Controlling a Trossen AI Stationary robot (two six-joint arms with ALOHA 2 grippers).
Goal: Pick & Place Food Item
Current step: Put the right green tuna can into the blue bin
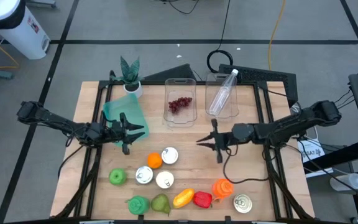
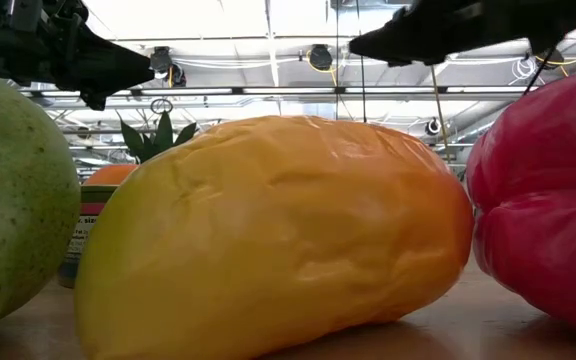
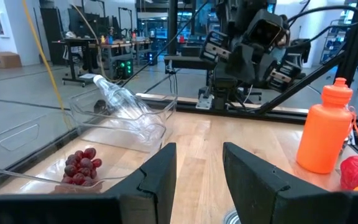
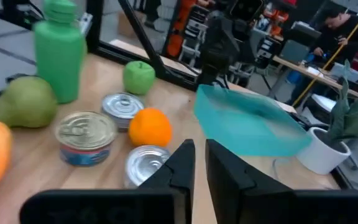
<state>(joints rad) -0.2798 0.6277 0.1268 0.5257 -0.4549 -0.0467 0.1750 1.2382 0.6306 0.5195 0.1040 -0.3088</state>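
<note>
1. The left gripper (image 1: 129, 132) hovers above the tabletop (image 1: 185, 158) with its fingers parted a little and nothing between them; the teal bin (image 1: 124, 114) lies right beside it on the far side, toward the potted plant (image 1: 130, 77).

2. Ahead of that gripper and toward the front edge sits the food cluster: an orange (image 1: 154, 160) among three tins (image 1: 156, 171), with a green apple (image 1: 117, 177) further out. The orange looks the closest pick, though the task names no item, so which one is meant cannot be told.

3. Along the front edge, farther from both grippers, lie a green bottle (image 1: 138, 204), a pear (image 1: 160, 203), a yellow mango-like fruit (image 1: 183, 198) and a red pepper (image 1: 202, 200), packed close together.

4. Beyond the two grippers, a clear tray (image 1: 180, 118) holds red grapes (image 1: 179, 104); a second clear tray (image 1: 214, 81) next to it holds a plastic bottle (image 1: 222, 92).

5. The right gripper (image 1: 209, 141) faces the left one across bare wood, fingers pinched nearly together and empty; an orange bottle (image 1: 222, 188) and a fourth tin (image 1: 243, 203) stand nearer the front edge on its side.

6. To do the pick well, the working gripper should likely spread wider than it stands now, drop squarely over the chosen fruit and close across its widest part. The tins touching the orange leave little room, so fingers are best aligned with the free gaps to avoid nudging them.

7. A round fruit may roll if struck off-centre; a straight descent lowers that risk.
</note>
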